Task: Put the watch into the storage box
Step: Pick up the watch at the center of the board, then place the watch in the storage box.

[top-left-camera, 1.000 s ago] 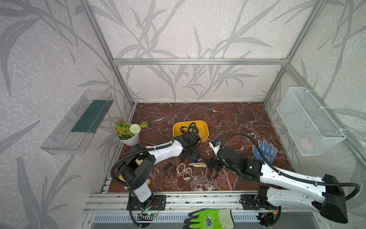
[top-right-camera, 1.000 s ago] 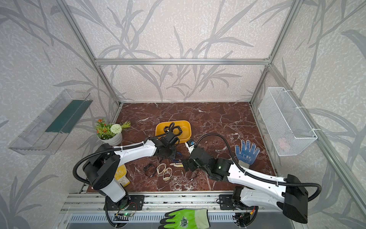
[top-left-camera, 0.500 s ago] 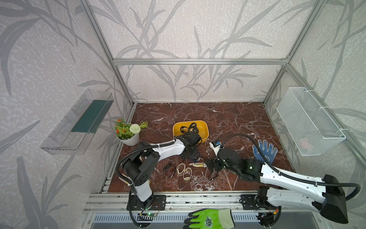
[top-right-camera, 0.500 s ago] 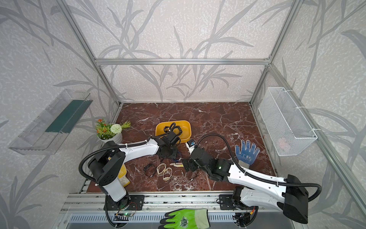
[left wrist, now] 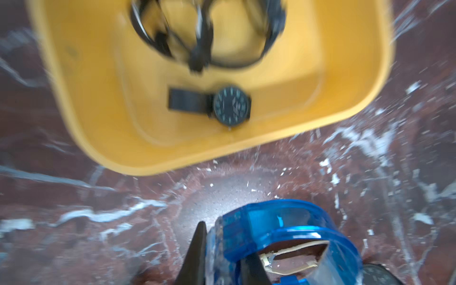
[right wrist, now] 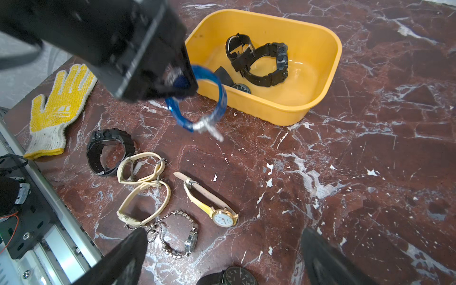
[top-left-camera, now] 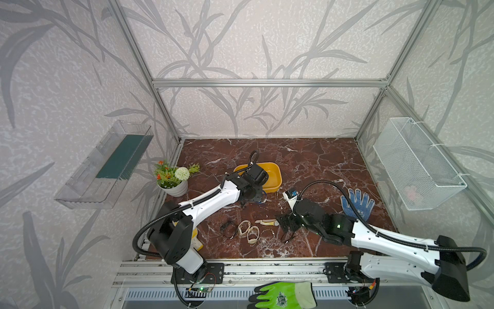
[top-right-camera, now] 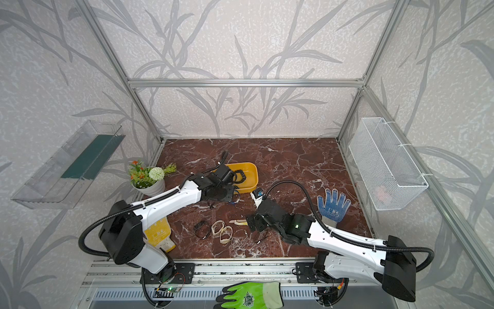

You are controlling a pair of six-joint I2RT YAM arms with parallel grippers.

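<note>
- One blue translucent watch (right wrist: 220,91) is pinched by its strap in the closed left gripper (left wrist: 224,259). In the right wrist view it is seen hanging clear of the marble tabletop (right wrist: 370,172), just beside the near wall of the yellow storage box (right wrist: 271,116) and not yet over it.
- Three black watches are already lodged in the box: a chunky black watch (right wrist: 269,64), a slimmer black watch (right wrist: 238,47) touching it, and a round-dial watch (left wrist: 232,104) laid flat near the wall closest to the left gripper.
- The right gripper (right wrist: 223,237) is held wide open and empty above the watches left on the table, among them a white-dial watch (right wrist: 223,218) and a silver bracelet watch (right wrist: 187,237).
- The step in hand is judged to be the carry over the rim. The load should be raised until the dangling buckle (right wrist: 209,129) clears the wall; otherwise the light tub could be snagged and pushed.
- Only one side of the strap is gripped, so some swing is to be expected; a slow, level move is advised.
- Release is best made low over the bare part of the box floor, away from the piled black straps.
- No brand or writing can be read: the dial marks are blurred, and the prints on the yellow glove (right wrist: 59,108), blue glove (top-left-camera: 357,203) and green glove (top-left-camera: 283,297) are too small.
</note>
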